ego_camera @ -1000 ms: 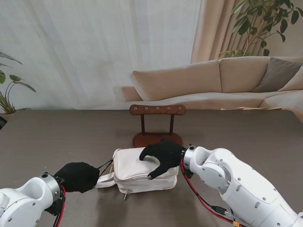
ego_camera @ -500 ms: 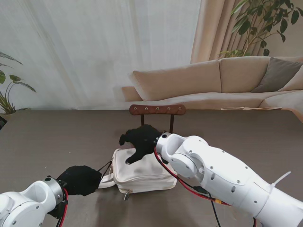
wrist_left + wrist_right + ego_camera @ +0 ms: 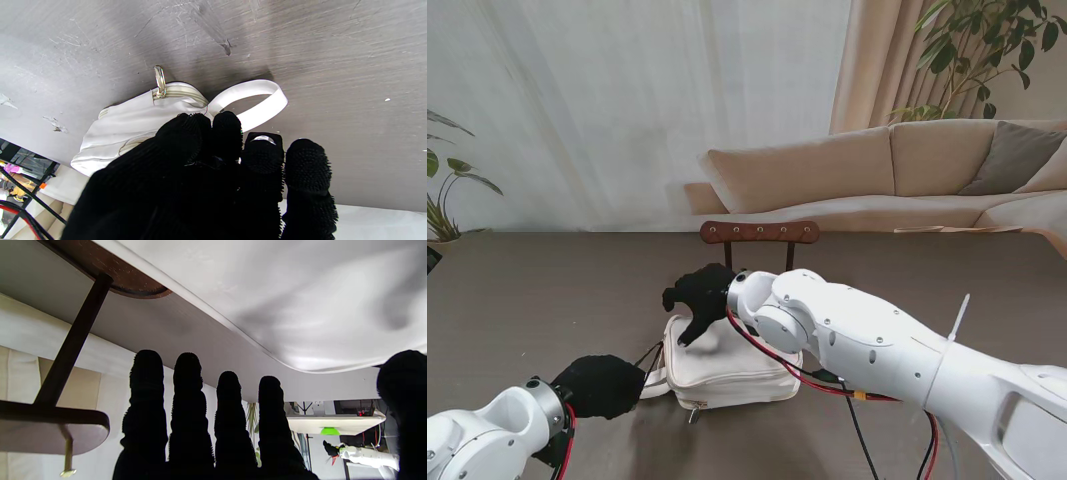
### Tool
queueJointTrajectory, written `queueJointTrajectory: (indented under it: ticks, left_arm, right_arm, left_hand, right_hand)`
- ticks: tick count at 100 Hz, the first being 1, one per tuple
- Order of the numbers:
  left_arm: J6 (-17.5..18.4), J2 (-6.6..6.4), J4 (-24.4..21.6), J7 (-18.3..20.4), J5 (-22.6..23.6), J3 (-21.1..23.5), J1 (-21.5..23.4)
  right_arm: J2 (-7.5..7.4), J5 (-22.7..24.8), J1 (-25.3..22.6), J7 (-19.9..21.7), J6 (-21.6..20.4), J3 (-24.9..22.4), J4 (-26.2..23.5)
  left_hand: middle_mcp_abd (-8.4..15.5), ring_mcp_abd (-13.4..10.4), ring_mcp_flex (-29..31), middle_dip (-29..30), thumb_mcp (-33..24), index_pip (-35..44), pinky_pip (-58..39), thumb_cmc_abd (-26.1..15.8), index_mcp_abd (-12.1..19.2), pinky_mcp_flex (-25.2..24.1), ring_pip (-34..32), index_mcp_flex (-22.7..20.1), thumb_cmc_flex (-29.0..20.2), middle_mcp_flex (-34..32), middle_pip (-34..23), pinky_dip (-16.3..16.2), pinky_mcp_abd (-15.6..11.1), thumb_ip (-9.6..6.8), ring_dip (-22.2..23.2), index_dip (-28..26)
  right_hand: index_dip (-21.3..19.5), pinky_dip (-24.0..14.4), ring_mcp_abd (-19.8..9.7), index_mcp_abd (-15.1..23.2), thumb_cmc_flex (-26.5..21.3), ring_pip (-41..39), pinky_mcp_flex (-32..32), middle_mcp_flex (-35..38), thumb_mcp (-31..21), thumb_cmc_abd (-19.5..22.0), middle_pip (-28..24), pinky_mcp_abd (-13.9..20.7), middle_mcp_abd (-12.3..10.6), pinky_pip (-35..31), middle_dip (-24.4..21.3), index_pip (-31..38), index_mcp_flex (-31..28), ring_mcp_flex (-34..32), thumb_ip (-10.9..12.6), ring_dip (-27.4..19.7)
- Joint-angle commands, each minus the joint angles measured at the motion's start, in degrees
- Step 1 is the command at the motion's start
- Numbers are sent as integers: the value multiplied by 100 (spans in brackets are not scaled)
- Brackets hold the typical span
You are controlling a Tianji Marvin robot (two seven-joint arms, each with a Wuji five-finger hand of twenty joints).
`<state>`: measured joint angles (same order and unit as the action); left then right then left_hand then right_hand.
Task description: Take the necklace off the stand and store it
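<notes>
Hovering over white fabric zip pouch (image 3: 727, 362), centre frame: right hand (image 3: 697, 297), fingers spread, empty. Left hand (image 3: 599, 386) fisted, apparently pinching pouch strap (image 3: 257, 100). Necklace unseen; dark wooden T-bar stand (image 3: 759, 234) behind looks bare. Risk: sweeping right arm knocks stand; left tug drags pouch.

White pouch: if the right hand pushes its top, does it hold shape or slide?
The white pouch is probably soft: its fabric sags and creases under the right hand. Likely light, so it may slide on the smooth table, though the left hand pinches its strap.
</notes>
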<state>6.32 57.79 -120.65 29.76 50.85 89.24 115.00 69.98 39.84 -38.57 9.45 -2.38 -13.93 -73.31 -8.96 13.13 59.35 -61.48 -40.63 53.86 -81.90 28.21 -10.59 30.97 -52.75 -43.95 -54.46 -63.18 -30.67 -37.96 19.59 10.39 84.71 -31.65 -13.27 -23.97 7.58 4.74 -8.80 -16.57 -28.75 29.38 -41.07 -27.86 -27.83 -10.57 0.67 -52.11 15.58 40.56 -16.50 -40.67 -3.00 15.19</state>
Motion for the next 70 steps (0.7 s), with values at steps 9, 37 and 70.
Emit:
queueJointTrajectory:
  ticks: [9, 37, 70]
  left_arm:
    - [-30, 25, -5, 97, 17, -18, 66]
    - [-79, 37, -49, 45, 52, -1, 152]
    - [-96, 40, -124, 90, 86, 75, 224]
  right_arm:
    - [249, -220, 172, 189, -184, 219, 340]
    - [528, -333, 176, 23, -394, 440, 769]
    - [904, -272, 159, -474, -645, 583, 1487]
  left_hand:
    - [-203, -82, 92, -67, -127, 290, -89, -82, 291, -21, -17, -194, -171, -201, -90, 16, -28, 86, 31, -21]
    - [-208, -73, 89, -68, -132, 292, -89, -93, 300, -30, -18, -190, -190, -202, -90, 13, -19, 91, 34, -23]
    - [-209, -77, 88, -71, -116, 281, -91, -99, 300, -29, -19, -183, -196, -195, -90, 9, -17, 92, 36, -17]
  right_hand:
    - [-36, -61, -33, -25, 270, -11, 1506, -245, -24, -251, -101, 105, 121, -204, 108, 79, 216, 109, -108, 54]
    - [-663, -20, -231, 107, 478, -303, 1416, 472, 5, -221, -294, 181, -50, -315, 166, 1072, -1295, -313, -311, 161]
    - [-1573, -1, -645, 907, -1363, -1184, 742, 2208, 420, -1066, -841, 354, -458, -1023, 907, 1656, -2981, -1534, -128, 766]
